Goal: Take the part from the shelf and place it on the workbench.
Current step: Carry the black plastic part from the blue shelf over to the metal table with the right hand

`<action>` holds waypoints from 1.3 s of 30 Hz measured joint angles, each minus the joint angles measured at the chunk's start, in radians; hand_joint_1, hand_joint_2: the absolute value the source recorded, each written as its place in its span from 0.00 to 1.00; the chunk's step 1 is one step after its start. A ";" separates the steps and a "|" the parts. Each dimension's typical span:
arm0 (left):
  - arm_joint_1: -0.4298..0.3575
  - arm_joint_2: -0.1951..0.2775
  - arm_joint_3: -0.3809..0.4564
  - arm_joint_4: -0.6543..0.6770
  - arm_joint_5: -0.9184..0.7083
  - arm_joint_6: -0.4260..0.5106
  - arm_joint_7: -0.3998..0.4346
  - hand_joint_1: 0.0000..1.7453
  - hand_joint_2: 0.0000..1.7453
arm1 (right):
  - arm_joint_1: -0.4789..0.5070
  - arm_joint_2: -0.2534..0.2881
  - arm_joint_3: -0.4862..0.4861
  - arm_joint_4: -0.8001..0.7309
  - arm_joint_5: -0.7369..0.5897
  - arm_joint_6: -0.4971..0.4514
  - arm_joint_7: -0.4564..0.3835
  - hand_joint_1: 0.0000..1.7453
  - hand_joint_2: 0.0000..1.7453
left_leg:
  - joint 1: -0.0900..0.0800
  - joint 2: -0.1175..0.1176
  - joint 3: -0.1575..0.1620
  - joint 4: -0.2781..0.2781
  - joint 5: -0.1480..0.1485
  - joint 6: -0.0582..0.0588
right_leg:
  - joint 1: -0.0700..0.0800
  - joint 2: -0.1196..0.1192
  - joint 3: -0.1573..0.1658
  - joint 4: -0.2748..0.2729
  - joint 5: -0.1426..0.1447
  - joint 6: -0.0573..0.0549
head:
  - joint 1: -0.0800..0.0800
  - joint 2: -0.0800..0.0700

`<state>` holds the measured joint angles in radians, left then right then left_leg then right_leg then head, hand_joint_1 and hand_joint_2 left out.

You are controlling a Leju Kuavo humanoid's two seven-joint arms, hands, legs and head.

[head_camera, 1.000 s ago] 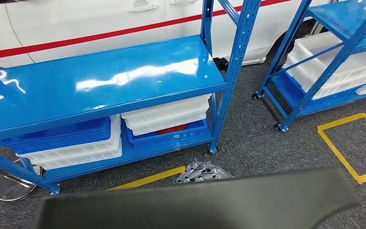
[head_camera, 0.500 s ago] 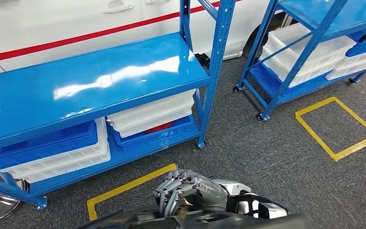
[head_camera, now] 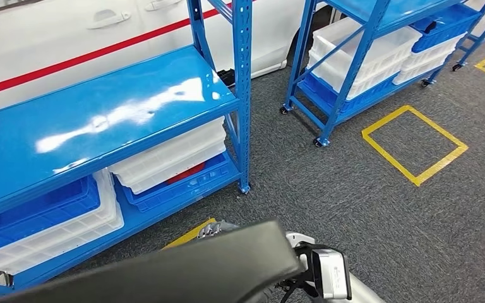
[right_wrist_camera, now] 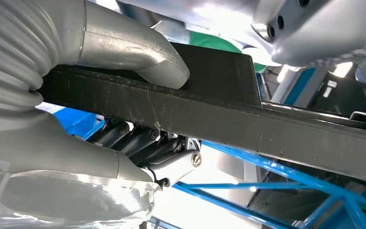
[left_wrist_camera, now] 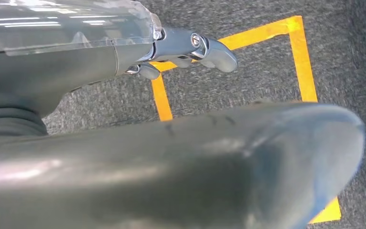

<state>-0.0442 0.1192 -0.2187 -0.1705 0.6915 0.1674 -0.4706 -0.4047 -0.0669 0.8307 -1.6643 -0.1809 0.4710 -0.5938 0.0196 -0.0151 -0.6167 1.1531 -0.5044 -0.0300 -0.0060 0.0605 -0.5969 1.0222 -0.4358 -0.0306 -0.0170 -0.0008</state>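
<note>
Turns rightward with the whole view, not the objects: slides the near shelf (head_camera: 101,120) toward the left of the frame, pulls the second shelf (head_camera: 353,63) further in at upper right, and carries the yellow square (head_camera: 415,144) up to right of centre. Holds the part (head_camera: 183,268), a long dark panel, low across the bottom of the frame, already off the shelf and over the carpet (head_camera: 353,208). Clamps it with the right hand (right_wrist_camera: 33,138), thumb pressed on the upper face and fingers curled underneath. Shows the left hand (left_wrist_camera: 190,47) with fingers stretched out just beside the panel, above a yellow floor line (left_wrist_camera: 162,100); cannot tell whether that hand bears on the part or hangs free. Reads, then, as the carry under way with pickup done and placement not yet started; finds no workbench in frame. For clearance, minds the near shelf's upright post at centre top and the castered foot of the second shelf, both near the panel's sweep if the turn goes on. Offers open carpet across the lower right, around and below the yellow square, as the widest room for the long panel's end.
</note>
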 joint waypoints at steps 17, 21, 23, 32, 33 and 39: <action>0.010 -0.007 -0.013 0.000 -0.048 0.038 0.061 0.00 0.00 | -0.024 -0.004 0.001 0.019 -0.046 -0.031 -0.023 0.92 1.00 | -0.016 0.085 0.058 -0.133 0.036 0.050 | 0.013 -0.106 -0.030 0.060 -0.017 0.025 | 0.007 0.000; 0.010 -0.008 -0.024 0.000 -0.059 0.041 0.083 0.00 0.00 | -0.020 -0.005 -0.008 0.023 -0.042 -0.033 -0.039 0.92 1.00 | -0.021 0.113 0.065 -0.134 0.029 0.031 | 0.021 -0.100 -0.008 0.003 -0.006 0.006 | 0.006 0.000; 0.011 -0.008 -0.027 0.000 -0.060 0.044 0.087 0.00 0.00 | -0.011 -0.005 -0.009 0.019 -0.035 -0.031 -0.043 0.92 1.00 | -0.019 0.080 0.053 -0.098 0.000 0.022 | 0.014 -0.082 -0.001 -0.010 0.001 -0.003 | 0.005 0.000; 0.022 -0.008 -0.034 0.001 -0.052 0.050 0.093 0.00 0.00 | 0.011 -0.007 -0.008 0.005 -0.042 -0.036 -0.027 0.92 1.00 | 0.004 -0.023 0.030 -0.069 0.025 0.002 | 0.005 0.017 -0.005 0.011 -0.005 0.006 | 0.004 0.000; 0.022 -0.007 -0.034 0.001 -0.047 0.055 0.088 0.00 0.00 | 0.011 -0.007 -0.008 0.002 -0.047 -0.035 -0.026 0.92 1.00 | 0.006 -0.037 0.045 -0.103 0.032 0.004 | 0.005 0.026 -0.010 0.016 -0.006 0.012 | 0.005 0.000; 0.019 0.006 -0.028 0.002 -0.022 0.078 0.049 0.00 0.00 | 0.020 -0.014 -0.021 -0.007 -0.046 -0.026 -0.066 0.92 1.00 | 0.001 0.004 0.051 -0.124 0.039 0.044 | 0.004 -0.014 -0.055 0.087 -0.044 0.043 | 0.007 0.000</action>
<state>-0.0253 0.1255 -0.2468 -0.1690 0.6696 0.2457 -0.4216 -0.3849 -0.0813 0.8096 -1.6716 -0.2270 0.4451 -0.6602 0.0207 -0.0108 -0.5652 1.0288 -0.4655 0.0136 -0.0024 0.0467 -0.6514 1.1093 -0.4802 0.0124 -0.0097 -0.0008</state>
